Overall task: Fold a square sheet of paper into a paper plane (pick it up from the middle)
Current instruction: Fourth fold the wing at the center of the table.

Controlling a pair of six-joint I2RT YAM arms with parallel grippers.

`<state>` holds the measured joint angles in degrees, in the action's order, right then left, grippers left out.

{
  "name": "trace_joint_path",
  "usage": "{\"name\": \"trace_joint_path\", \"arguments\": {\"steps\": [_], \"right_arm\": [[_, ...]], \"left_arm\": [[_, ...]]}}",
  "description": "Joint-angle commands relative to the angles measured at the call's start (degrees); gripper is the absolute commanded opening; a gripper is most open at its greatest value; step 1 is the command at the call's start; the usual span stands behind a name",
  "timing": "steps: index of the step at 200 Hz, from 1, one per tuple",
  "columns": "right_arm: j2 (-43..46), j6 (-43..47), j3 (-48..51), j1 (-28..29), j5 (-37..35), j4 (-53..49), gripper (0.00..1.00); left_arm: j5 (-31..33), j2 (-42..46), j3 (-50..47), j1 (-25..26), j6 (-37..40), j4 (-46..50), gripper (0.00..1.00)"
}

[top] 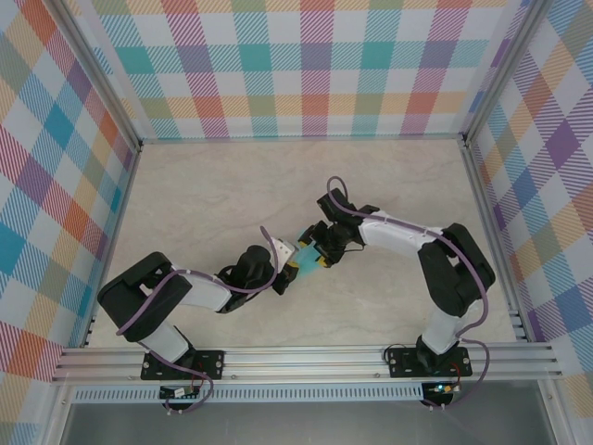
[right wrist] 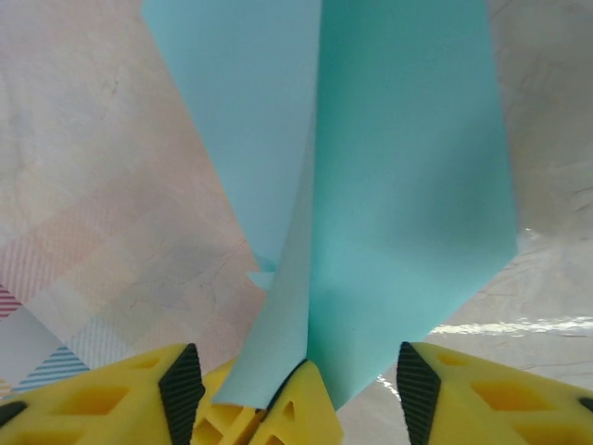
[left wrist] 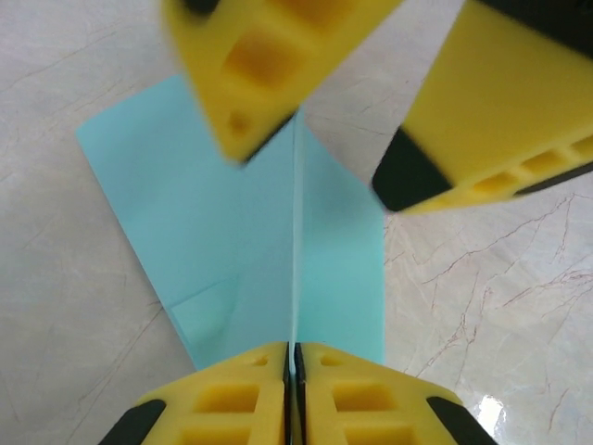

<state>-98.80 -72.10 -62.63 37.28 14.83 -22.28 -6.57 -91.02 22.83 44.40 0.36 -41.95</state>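
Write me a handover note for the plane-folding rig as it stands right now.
Left hand: shut on the turquoise paper, pinching its centre crease at one end.
Right hand: open, fingers either side of the crease at the other end, gripping nothing.
Paper: mid-table, between the two hands.
Done: the sheet is folded into a narrow shape with a raised centre crease.
Left: probably check the wings, finish any remaining fold, then release. I can't tell whether the plane is finished.
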Motion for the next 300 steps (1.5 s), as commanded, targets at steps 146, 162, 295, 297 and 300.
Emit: {"name": "trace_joint_path", "arguments": {"steps": [146,162,295,297,300], "right_arm": [[0.5,20.2,12.8,-3.3,13.1,23.2,0.33],[-0.1,20.1,12.5,-3.2,13.0,23.4,0.33],[-5.7,20.2,10.8,-3.2,12.6,24.1,0.41],[-5.8,20.2,10.8,-3.2,12.5,24.1,0.41],[-5.8,20.3,10.8,-3.2,12.4,23.9,0.41]], "left_arm": [[1.0,-3.0,-2.5,0.9,-16.9,-3.8,0.09],[1.0,-3.1,-2.5,0.9,-17.5,-3.7,0.09],[-1.4,-0.5,-0.8,0.9,-19.1,2.2,0.12],[-1.5,-0.4,-0.8,0.9,-19.2,2.4,0.13],[-1.5,-0.1,-0.7,0.9,-19.2,2.8,0.13]]}}
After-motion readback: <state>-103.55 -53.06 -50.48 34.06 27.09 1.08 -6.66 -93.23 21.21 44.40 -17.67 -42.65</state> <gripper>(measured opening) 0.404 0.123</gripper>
